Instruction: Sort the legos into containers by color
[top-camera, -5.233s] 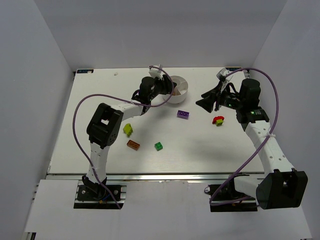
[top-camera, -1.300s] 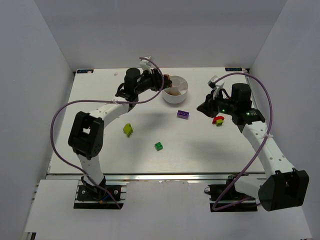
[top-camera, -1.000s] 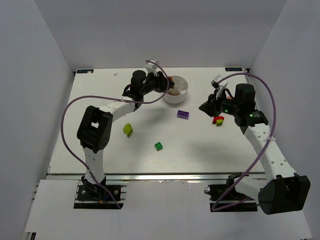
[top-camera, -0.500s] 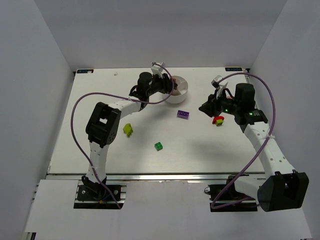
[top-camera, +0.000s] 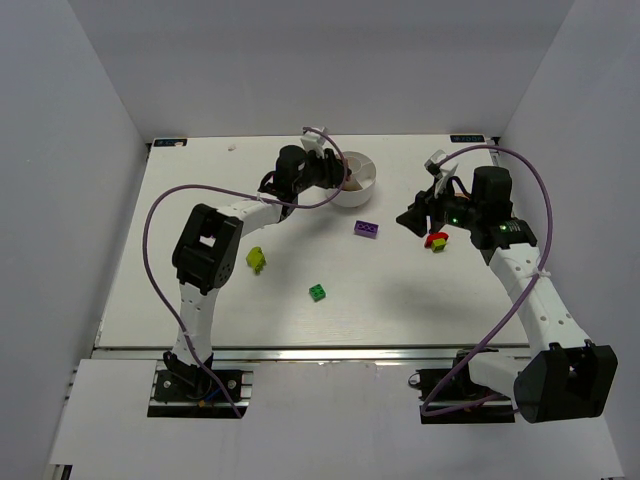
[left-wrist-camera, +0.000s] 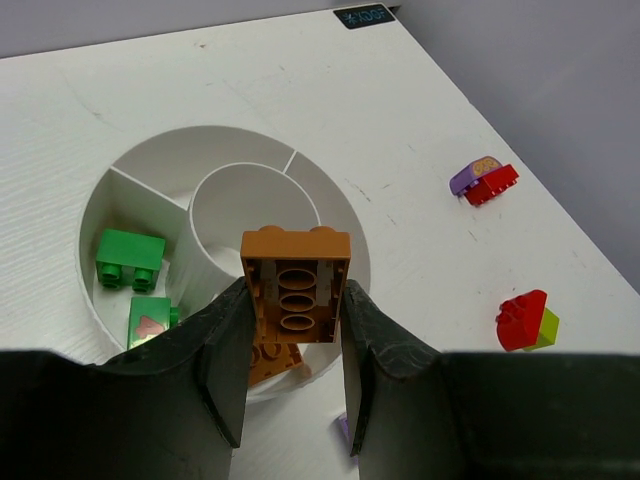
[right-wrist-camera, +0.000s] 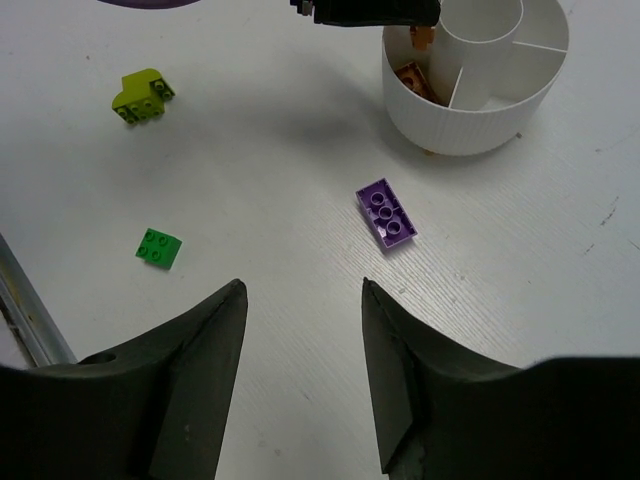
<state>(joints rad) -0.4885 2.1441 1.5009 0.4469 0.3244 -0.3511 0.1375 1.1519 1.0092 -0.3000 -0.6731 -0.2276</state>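
Clamps an orange brick (left-wrist-camera: 296, 282) between the fingers of the left gripper (left-wrist-camera: 296, 300), poised over the near wall of the white dish (left-wrist-camera: 235, 133), above a wedge holding another orange piece (left-wrist-camera: 275, 363). Hangs the right gripper (right-wrist-camera: 300, 300) spread and empty above the table, near the purple brick (right-wrist-camera: 386, 213). Risks catching the rim or a divider on release, then tumbling among the green bricks (left-wrist-camera: 130, 258) or outside. Looks roughly lined up, though hard to judge with the wedge mostly hidden.

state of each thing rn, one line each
left claw: shut on orange brick, above white dish
right claw: open, empty
white dish: upright, green bricks and second orange brick inside
purple brick: loose on table, hollow underside up
lone green brick: loose, studs up
yellow-green brick: loose
red-and-yellow-green piece: loose
purple-and-red piece: loose
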